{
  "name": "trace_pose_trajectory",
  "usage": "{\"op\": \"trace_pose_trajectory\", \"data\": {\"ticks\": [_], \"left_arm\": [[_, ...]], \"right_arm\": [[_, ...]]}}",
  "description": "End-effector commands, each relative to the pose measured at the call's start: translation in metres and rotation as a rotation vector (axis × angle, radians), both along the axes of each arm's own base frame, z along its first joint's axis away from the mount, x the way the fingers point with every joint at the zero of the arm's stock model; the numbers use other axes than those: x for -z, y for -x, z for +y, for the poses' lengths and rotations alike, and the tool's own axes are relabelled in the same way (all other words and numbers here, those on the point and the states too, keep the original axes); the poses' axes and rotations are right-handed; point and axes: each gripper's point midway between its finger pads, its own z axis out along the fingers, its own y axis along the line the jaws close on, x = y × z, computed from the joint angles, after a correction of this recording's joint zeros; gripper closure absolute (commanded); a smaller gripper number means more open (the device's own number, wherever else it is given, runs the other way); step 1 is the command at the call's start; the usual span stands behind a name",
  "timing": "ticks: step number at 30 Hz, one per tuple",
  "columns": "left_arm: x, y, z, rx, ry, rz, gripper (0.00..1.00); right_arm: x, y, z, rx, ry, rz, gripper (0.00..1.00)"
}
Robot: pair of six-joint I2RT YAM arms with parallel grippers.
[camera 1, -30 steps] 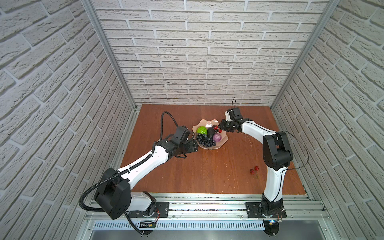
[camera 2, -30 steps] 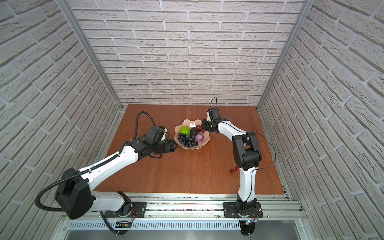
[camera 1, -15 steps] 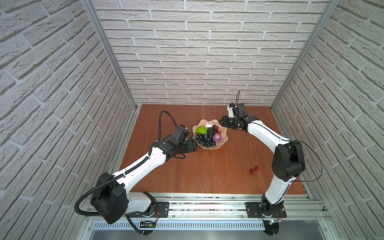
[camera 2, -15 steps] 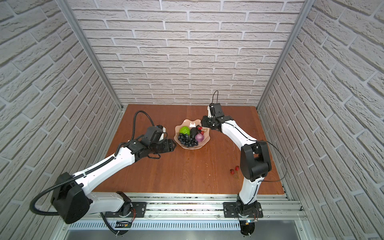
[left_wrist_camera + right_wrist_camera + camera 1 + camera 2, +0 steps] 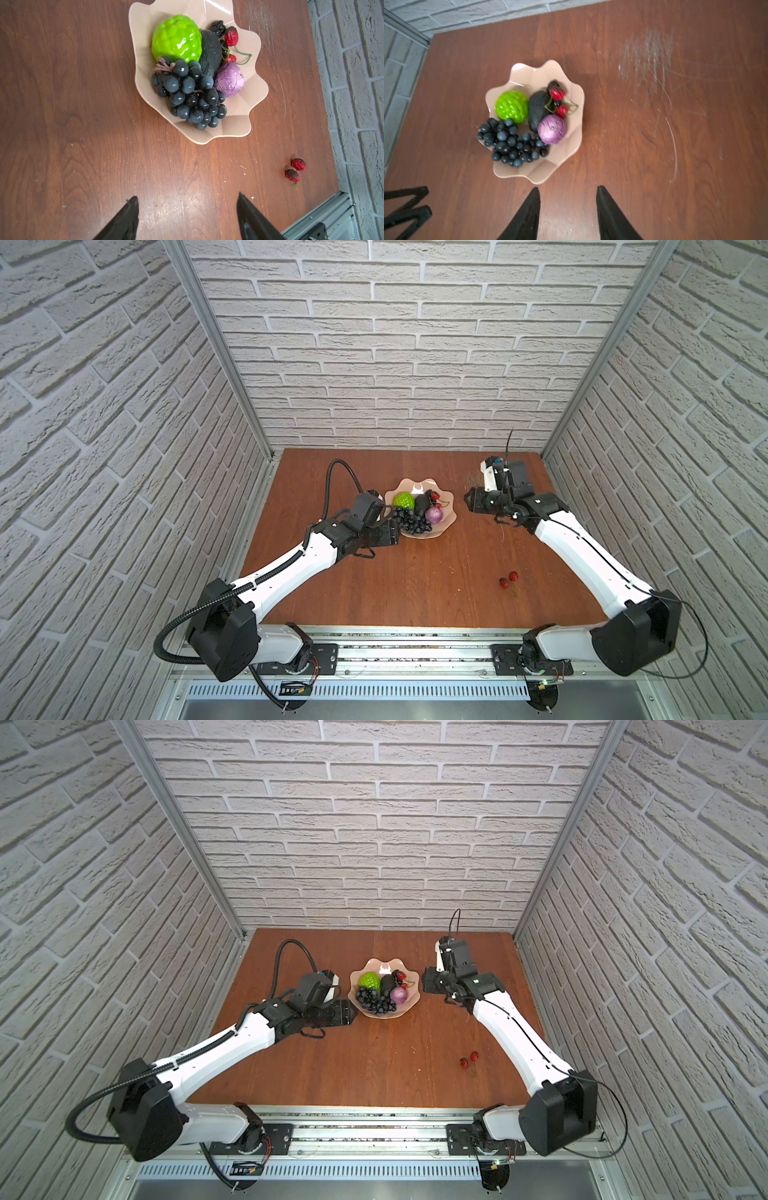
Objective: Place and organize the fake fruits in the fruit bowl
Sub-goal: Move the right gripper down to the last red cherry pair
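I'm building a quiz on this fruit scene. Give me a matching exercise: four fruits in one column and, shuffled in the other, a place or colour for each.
Column 1
1. grape bunch
2. avocado
3. bumpy fruit
4. loose cherry pair

Column 2
A. bright green
B. on the table, outside the fruit bowl
C. in the bowl, between the bumpy fruit and the stemmed cherries
D. in the bowl, along the edge nearest the arms' mounting rail

Pairs: 1-D, 2-C, 3-A, 4-B

scratched brown wooden tabletop (image 5: 415, 580), whitish brick-pattern walls (image 5: 374, 364) on three sides, metal rail (image 5: 415, 651) at front
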Motion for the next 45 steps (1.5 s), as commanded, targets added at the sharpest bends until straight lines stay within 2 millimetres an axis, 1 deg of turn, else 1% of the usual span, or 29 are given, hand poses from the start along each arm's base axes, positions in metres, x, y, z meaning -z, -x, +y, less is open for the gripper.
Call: {"op": "trace_pose_trajectory", "data": {"ticks": [1, 4, 8, 11, 14, 16, 18, 20, 25, 28, 31, 36, 42, 45], "left_arm": [[-0.018, -0.010, -0.012, 0.033, 0.037, -0.075, 0.26], [-0.019, -0.010, -0.014, 0.046, 0.052, -0.089, 0.26], [-0.020, -0.007, -0.014, 0.061, 0.058, -0.102, 0.26], [-0.020, -0.006, -0.011, 0.068, 0.049, -0.113, 0.25], [-0.019, -0.005, -0.008, 0.071, 0.034, -0.127, 0.25], [-0.017, -0.005, -0.005, 0.066, 0.030, -0.134, 0.26], [-0.016, -0.004, -0.002, 0.063, 0.034, -0.136, 0.25], [-0.015, -0.004, 0.000, 0.062, 0.042, -0.134, 0.25], [-0.013, -0.006, 0.005, 0.057, 0.078, -0.129, 0.25], [-0.013, -0.008, 0.009, 0.045, 0.098, -0.132, 0.25], [-0.016, -0.008, 0.014, 0.036, 0.113, -0.139, 0.25], [-0.019, -0.006, 0.022, 0.024, 0.120, -0.150, 0.25], [-0.018, -0.003, 0.029, 0.009, 0.121, -0.150, 0.25], [-0.020, -0.003, 0.030, 0.005, 0.121, -0.153, 0.25]], "right_arm": [[0.039, 0.049, -0.031, 0.109, 0.083, 0.176, 0.49], [0.063, 0.073, -0.044, 0.192, 0.036, 0.214, 0.43], [0.091, 0.096, -0.064, 0.257, 0.008, 0.323, 0.40], [0.106, 0.106, -0.076, 0.310, -0.038, 0.377, 0.38], [0.121, 0.115, -0.089, 0.408, -0.144, 0.420, 0.38], [0.132, 0.121, -0.091, 0.467, -0.246, 0.444, 0.40], [0.138, 0.127, -0.093, 0.504, -0.283, 0.469, 0.41], [0.142, 0.134, -0.091, 0.529, -0.303, 0.492, 0.43], [0.150, 0.158, -0.092, 0.632, -0.316, 0.531, 0.48], [0.153, 0.169, -0.098, 0.691, -0.296, 0.534, 0.51], [0.156, 0.174, -0.103, 0.738, -0.296, 0.537, 0.52], [0.167, 0.176, -0.103, 0.772, -0.370, 0.572, 0.54], [0.167, 0.168, -0.103, 0.751, -0.390, 0.573, 0.56], [0.174, 0.169, -0.101, 0.748, -0.396, 0.596, 0.57]]}}
